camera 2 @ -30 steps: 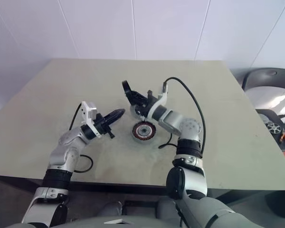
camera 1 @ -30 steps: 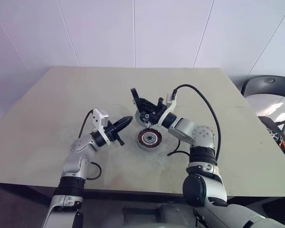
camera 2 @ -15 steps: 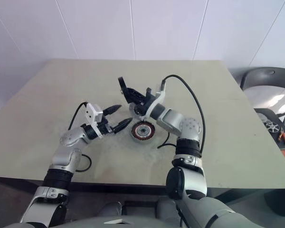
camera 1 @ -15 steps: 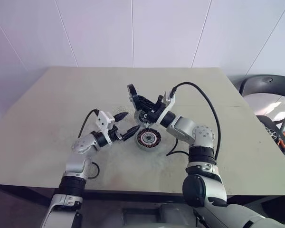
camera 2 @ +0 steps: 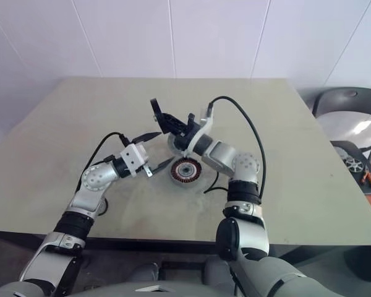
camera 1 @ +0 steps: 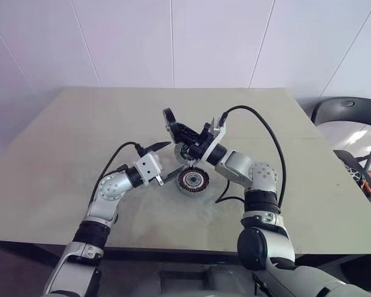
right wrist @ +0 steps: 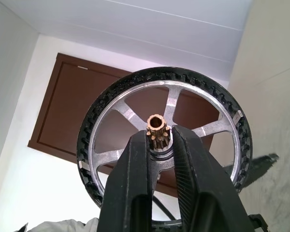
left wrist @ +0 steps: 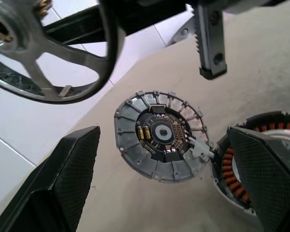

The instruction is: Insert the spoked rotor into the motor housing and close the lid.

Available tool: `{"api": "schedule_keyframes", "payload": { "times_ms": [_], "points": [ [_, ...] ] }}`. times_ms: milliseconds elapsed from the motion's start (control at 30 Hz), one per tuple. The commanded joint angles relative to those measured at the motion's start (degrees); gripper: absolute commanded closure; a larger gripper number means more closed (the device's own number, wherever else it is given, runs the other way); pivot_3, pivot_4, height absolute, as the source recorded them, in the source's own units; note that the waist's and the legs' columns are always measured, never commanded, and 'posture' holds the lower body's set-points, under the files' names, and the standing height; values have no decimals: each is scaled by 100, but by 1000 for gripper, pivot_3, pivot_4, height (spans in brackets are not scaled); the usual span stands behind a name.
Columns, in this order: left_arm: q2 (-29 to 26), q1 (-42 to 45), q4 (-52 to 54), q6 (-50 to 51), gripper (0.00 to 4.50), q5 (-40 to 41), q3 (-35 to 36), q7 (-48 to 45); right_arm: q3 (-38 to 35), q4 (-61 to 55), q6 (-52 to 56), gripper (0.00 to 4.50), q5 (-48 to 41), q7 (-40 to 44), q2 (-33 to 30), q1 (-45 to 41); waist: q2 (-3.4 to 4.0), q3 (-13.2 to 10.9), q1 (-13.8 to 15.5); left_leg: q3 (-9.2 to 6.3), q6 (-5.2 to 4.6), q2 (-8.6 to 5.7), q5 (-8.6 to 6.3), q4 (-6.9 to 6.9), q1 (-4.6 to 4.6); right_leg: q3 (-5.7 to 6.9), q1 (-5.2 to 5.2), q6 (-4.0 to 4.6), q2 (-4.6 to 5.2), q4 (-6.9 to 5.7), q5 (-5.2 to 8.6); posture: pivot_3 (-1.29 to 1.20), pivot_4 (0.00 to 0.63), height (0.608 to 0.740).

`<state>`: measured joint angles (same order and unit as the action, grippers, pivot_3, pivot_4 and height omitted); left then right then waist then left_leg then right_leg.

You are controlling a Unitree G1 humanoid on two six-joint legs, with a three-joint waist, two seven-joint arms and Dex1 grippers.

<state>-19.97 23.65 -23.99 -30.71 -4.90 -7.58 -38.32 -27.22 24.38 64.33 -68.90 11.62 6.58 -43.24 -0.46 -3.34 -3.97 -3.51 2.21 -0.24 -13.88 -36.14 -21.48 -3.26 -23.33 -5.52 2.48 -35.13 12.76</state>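
From my left wrist camera the spoked rotor [left wrist: 53, 53] runs off the frame edge, so I see only part of its rim and spokes. The motor housing [left wrist: 241, 159] is half covered by a left finger [left wrist: 268, 169]. From the head cameras the lid [camera 1: 184, 153] is mostly hidden behind the right gripper [right wrist: 157, 145].

The spoked rotor [right wrist: 164, 145], black toothed rim with shiny silver spokes and a little brass pinion at the hub, is up off the table, pinched at that hub between the right gripper [right wrist: 159, 140] jaws. The lid [left wrist: 160, 135], a ribbed grey disc with a dark circuit-board centre, lies flat on the table between the wide-apart left gripper [left wrist: 164, 193] jaws, just beside the motor housing [camera 1: 193, 181]. That housing's a short silver cup with copper windings, sitting open below the rotor.
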Motion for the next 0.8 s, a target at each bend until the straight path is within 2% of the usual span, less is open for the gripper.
{"api": "schedule_keyframes", "payload": {
  "times_ms": [33,267,533,800],
  "points": [
    [-127,313,-79,-514,46,-335,31,455,67,-54,-39,4201,-184,87,178,-145,0,0,2,0,0,0,0,0,0,0,0,0,0,0,0,0,0,740],
    [-48,411,-26,-622,46,157,223,647,113,-44,-39,4201,-145,127,142,-113,0,0,2,0,0,0,0,0,-1,0,0,-3,1,0,-2,0,0,740],
    [48,315,7,-370,46,541,146,450,171,-18,-46,4201,-127,158,125,-104,0,0,-1,0,0,0,0,-1,0,0,0,-3,0,-3,-2,0,0,740],
    [336,230,301,485,46,1584,401,116,238,-13,-51,4201,-112,180,114,-86,0,0,-5,0,0,0,0,-2,-1,0,0,-3,0,-3,-2,0,0,740]
  ]
}}
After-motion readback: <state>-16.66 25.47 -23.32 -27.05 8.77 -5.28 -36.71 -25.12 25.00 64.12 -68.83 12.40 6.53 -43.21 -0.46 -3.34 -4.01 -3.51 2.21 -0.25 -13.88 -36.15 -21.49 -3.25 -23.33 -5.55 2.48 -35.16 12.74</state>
